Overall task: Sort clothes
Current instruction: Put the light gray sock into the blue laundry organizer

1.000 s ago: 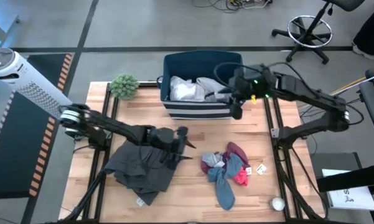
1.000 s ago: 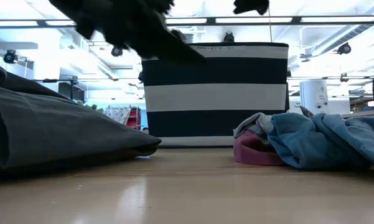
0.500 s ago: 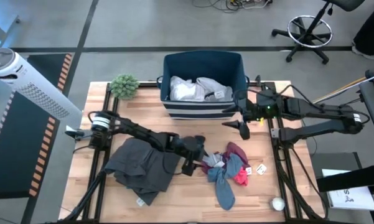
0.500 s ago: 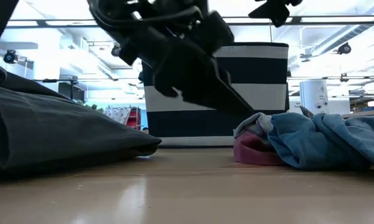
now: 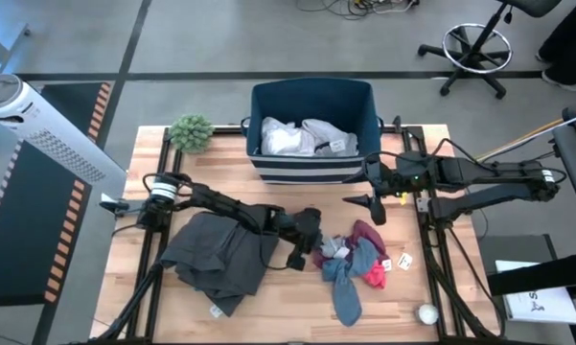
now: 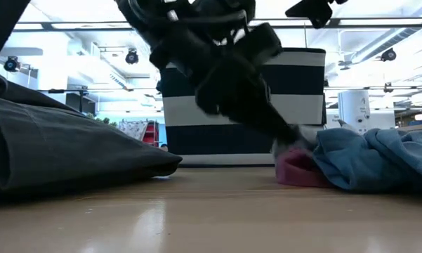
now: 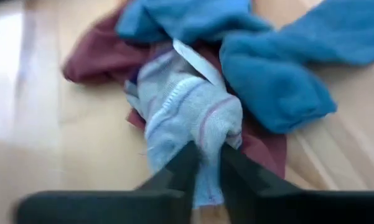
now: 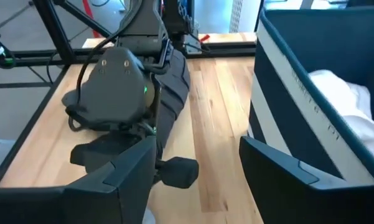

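A pile of clothes point(image 5: 350, 261) lies right of the table's middle: a maroon garment point(image 7: 93, 53), a turquoise-blue one point(image 7: 274, 74), a pink sock point(image 5: 372, 276) and a pale grey striped sock point(image 7: 187, 109). My left gripper point(image 5: 318, 251) has reached into the pile's left side and is shut on the grey sock. A dark grey garment point(image 5: 218, 257) lies flat at the left. White clothes point(image 5: 302, 137) sit inside the navy striped bin point(image 5: 313, 171). My right gripper point(image 5: 372, 207) hangs open above the table, near the bin's front right corner, with nothing between its fingers. My left gripper pinches a bunched-up end of the grey sock point(image 7: 206, 146) between its two fingers point(image 7: 180, 168). The fingers slant down into the pile from the table's left. The sock lies on the maroon garment, not lifted.
A green fuzzy plant point(image 5: 192, 131) stands at the far left corner beside the bin. Small white tags point(image 5: 401, 261) and a white ball point(image 5: 426, 312) lie near the right front. A white tower fan point(image 5: 38, 120) stands off the table's left. Bare wood shows along the near edge.
My left gripper has gone from above the dark grey garment toward the table's right, come down into the pile and shut on the grey sock. My right gripper has moved from over the bin's right side toward the near edge and lower, staying open.
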Robot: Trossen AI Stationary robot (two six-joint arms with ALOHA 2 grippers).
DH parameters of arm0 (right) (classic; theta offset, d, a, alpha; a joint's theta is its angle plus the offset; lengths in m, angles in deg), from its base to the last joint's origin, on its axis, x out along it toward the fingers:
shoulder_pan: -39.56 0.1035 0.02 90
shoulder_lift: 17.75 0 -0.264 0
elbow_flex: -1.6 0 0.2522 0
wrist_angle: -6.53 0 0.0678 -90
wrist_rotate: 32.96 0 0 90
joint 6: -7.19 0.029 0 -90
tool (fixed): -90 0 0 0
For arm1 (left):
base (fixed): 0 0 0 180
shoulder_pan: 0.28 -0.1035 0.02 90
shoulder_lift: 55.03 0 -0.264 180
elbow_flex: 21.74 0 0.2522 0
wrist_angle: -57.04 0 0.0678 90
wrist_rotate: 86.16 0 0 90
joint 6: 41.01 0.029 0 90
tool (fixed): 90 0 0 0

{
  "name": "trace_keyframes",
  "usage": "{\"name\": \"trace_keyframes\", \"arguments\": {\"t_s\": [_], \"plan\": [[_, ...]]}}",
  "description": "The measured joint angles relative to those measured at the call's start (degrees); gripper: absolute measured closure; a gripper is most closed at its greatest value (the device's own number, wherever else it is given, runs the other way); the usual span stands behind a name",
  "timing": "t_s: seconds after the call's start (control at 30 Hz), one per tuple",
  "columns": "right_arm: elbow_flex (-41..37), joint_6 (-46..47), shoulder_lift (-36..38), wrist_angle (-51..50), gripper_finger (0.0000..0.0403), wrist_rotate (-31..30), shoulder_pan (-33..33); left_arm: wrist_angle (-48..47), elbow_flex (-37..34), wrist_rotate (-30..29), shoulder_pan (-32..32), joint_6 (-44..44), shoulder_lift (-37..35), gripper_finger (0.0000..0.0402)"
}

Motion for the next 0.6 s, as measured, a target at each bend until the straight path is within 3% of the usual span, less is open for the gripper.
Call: {"name": "trace_keyframes", "arguments": {"t_s": [0.17, 0.4, 0.6], "plan": [[1.24, -0.31, 0.07, 0.08, 0.0195, 0.02, 0.60, -3.02, -1.11, -1.68, -0.13, -0.70, -5.67, 0.0397], [2.90, -1.57, 0.04, -0.19, 0.0193, 0.01, 0.58, -6.67, -2.31, -8.69, -0.44, -0.71, -18.07, 0.0400], [3.57, -2.27, -0.04, -0.05, 0.0199, 0.02, 0.69, -6.49, -3.66, -13.64, -4.76, 0.42, -27.87, 0.0401]]}}
